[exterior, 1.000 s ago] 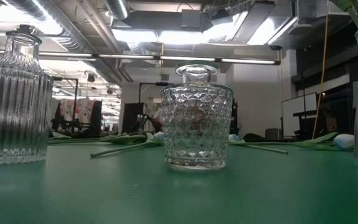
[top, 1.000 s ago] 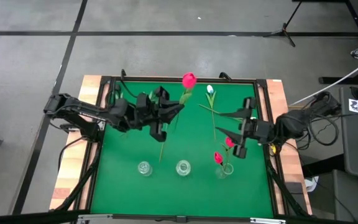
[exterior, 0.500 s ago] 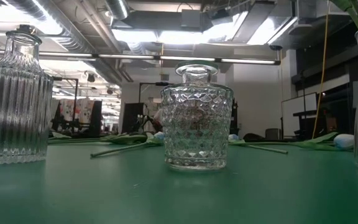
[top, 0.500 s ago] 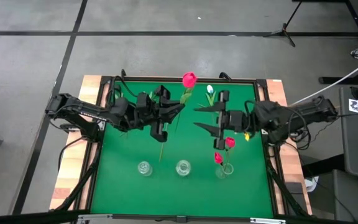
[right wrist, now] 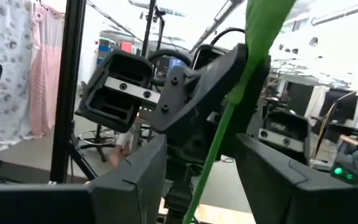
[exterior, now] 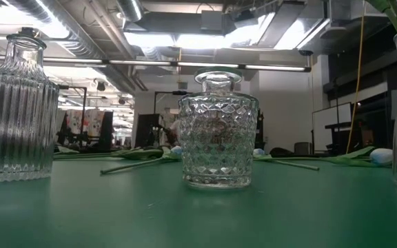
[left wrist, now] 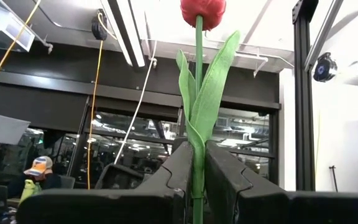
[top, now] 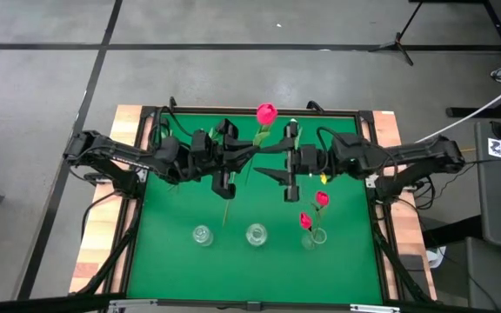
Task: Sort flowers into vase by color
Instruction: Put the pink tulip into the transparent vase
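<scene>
A red-pink tulip (top: 266,113) is held up over the far middle of the green table by my left gripper (top: 233,161), which is shut on its stem. My right gripper (top: 263,161) is open and level beside it. In the right wrist view the green stem (right wrist: 219,146) passes between its spread fingers without touching them. Three glass vases stand near the front edge: a ribbed one (top: 202,235), a diamond-cut one (top: 256,234) and a third (top: 313,236). The third vase holds two red-pink flowers (top: 322,198). My left gripper pinches the tulip's stem (left wrist: 197,177) between its two fingers, just below the long leaf. The fingers come from the table's left, slanting upward, and lie across the stem. The tulip stands tilted, its head (left wrist: 202,11) high above the fingers and its lower stem (top: 228,204) trailing toward the near edge.
In the low view more flowers (exterior: 143,154) lie flat on the mat behind the diamond-cut vase (exterior: 218,131), and a pale bud (exterior: 381,156) lies at the right. A raised dark frame (top: 259,110) rims the table. The mat between the arms and the vases is bare.
My right gripper has swung toward the table's left, sinking a little and rolling, from beside the vase with two flowers to the held tulip. Its open fingers now stand on either side of the stem. The left gripper and its tulip have kept still.
</scene>
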Controlling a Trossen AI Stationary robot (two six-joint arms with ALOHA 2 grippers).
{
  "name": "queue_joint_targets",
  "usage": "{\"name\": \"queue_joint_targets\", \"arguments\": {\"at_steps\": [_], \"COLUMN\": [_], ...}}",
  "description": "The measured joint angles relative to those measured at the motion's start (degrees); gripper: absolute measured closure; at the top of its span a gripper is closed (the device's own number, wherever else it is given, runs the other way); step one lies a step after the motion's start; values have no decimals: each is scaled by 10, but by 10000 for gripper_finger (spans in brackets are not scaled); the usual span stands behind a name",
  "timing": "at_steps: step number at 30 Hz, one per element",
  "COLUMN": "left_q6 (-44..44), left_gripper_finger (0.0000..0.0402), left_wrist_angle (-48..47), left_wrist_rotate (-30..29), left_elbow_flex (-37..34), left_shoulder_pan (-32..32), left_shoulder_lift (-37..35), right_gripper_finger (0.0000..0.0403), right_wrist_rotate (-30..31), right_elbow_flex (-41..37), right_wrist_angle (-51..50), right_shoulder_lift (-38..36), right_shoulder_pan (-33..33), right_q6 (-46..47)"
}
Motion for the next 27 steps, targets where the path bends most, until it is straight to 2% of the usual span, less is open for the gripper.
{"name": "queue_joint_targets", "arguments": {"at_steps": [27], "left_q6": [0], "left_gripper_finger": [370], "left_wrist_angle": [-29], "left_wrist_rotate": [1], "left_elbow_flex": [0], "left_shoulder_pan": [6], "left_shoulder_lift": [0], "right_gripper_finger": [215], "right_wrist_rotate": [-49], "right_elbow_flex": [0], "right_wrist_angle": [23], "right_shoulder_lift": [20], "right_shoulder_pan": [-38], "right_q6": [29]}}
